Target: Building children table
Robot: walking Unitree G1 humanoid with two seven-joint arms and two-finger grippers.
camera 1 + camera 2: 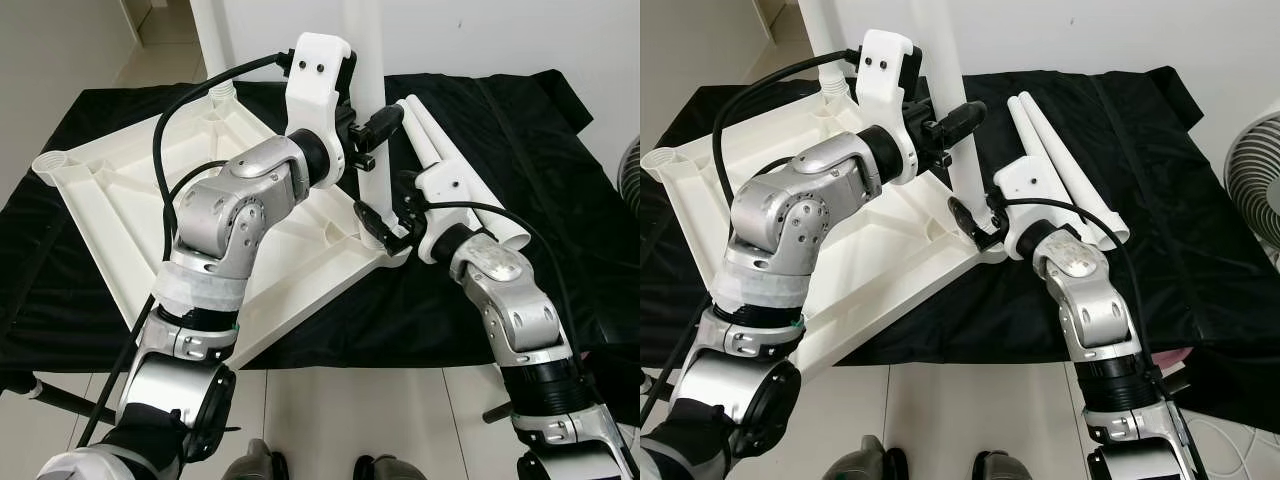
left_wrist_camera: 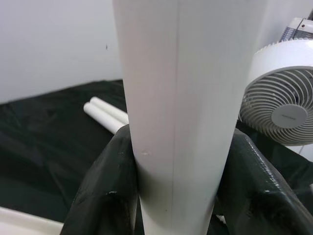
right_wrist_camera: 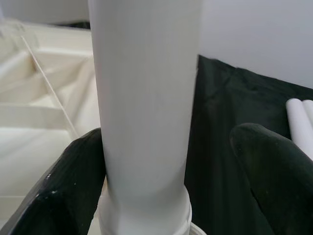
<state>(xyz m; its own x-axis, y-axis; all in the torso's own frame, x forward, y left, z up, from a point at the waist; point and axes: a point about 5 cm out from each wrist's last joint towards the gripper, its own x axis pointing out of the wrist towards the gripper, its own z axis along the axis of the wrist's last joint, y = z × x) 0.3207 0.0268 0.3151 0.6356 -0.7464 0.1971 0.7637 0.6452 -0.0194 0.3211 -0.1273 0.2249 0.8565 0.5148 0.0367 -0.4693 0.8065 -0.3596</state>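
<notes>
A white plastic tabletop [image 1: 150, 200] lies upside down on a black cloth [image 1: 520, 130] spread over a table. A white table leg [image 1: 372, 110] stands upright in the tabletop's near right corner socket. The left arm bends sharply at the elbow and reaches across, its left tool [image 1: 372, 140] clamped around the leg partway up, both fingers [image 2: 105, 196] pressing its sides. The right arm stretches forward from below; the right tool [image 1: 385, 225] sits low at the leg's base, spread open, one finger touching the leg, the other apart. Two spare legs [image 1: 455, 170] lie together on the cloth, just beyond the right wrist.
</notes>
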